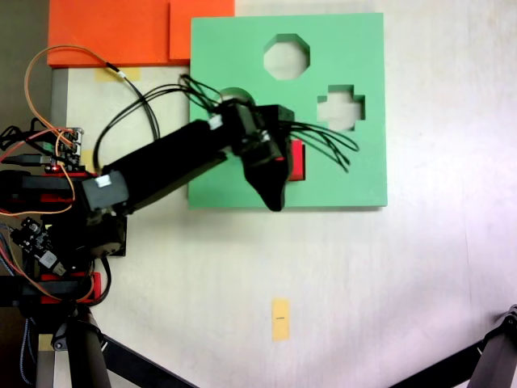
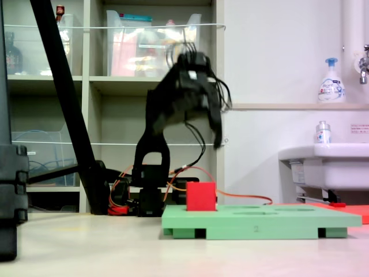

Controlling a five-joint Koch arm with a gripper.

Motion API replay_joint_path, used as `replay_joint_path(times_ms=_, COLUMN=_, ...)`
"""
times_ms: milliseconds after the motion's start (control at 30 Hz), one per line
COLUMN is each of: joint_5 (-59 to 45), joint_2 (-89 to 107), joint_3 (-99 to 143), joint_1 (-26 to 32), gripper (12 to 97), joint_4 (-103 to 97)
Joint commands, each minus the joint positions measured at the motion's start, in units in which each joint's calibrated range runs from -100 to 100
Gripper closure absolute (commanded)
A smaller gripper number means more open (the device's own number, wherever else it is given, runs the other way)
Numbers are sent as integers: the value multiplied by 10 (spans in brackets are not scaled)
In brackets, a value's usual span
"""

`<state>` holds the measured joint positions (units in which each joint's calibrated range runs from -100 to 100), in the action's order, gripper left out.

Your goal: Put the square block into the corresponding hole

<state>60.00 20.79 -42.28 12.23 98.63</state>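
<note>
The pale surface carries a green foam board and, toward six o'clock in the view from above, a yellow tape mark. Orange sheets lie at the board's ten o'clock. In the low fixed view, shelves and a white sink stand behind. The red block sits upright on the board, sunk a little into it, apparently in the square hole. The pincer hangs above it, at the block's one o'clock, apart from it and holding nothing; whether wide or narrow cannot be told.
</note>
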Motion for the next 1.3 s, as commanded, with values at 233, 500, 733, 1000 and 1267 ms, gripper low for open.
replay_joint_path(times_ms=233, joint_5=-265, joint_2=398, joint_3=-94, joint_1=-63, gripper=305, joint_4=14)
replay_joint_path(times_ms=500, joint_5=-451, joint_2=595, joint_3=42, joint_1=-117, gripper=475, joint_4=-44)
replay_joint_path(times_ms=733, joint_5=-501, joint_2=792, joint_3=571, joint_1=-111, gripper=528, joint_4=-394)
replay_joint_path(times_ms=1000, joint_5=-500, joint_2=792, joint_3=990, joint_1=-112, gripper=527, joint_4=-608)
replay_joint_path(times_ms=1267, joint_5=-528, joint_2=792, joint_3=1421, joint_1=-117, gripper=595, joint_4=-1083)
